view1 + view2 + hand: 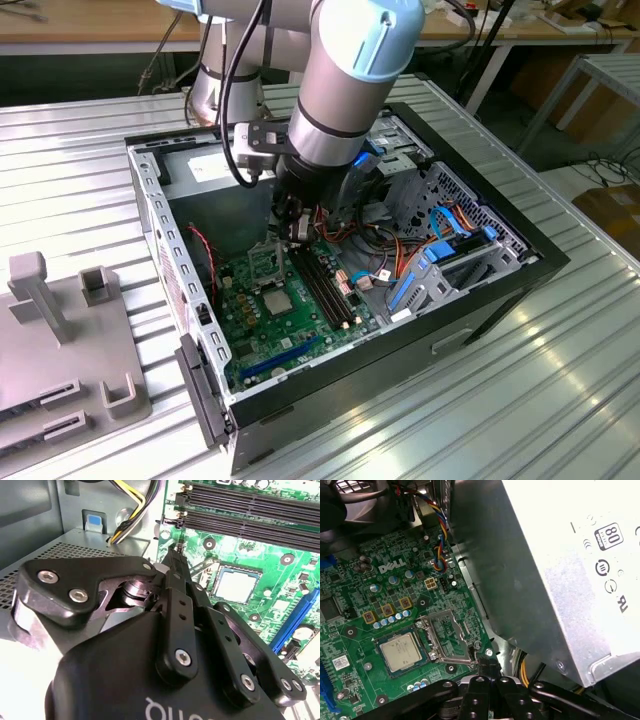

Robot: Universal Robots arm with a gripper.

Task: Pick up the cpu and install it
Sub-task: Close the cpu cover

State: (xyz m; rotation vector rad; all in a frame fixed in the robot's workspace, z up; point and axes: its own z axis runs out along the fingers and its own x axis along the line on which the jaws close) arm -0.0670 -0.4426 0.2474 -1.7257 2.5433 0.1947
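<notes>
One cpu (400, 651) seated flat in socket on green motherboard (365, 605), hinged frame (446, 636) open beside it; tool (487, 669) closed, empty, near frame; likely light, stiff, fragile underneath, best gripped by opposite edges.

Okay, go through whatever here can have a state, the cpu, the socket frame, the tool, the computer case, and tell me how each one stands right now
cpu: seated flat in its socket on the green board, silver top facing up, nothing gripping it.
socket frame: flipped open, standing tilted up beside the cpu.
tool: fingers closed together, empty, tips next to the open frame.
computer case: side panel off, interior exposed.
memory slots: empty.
</notes>
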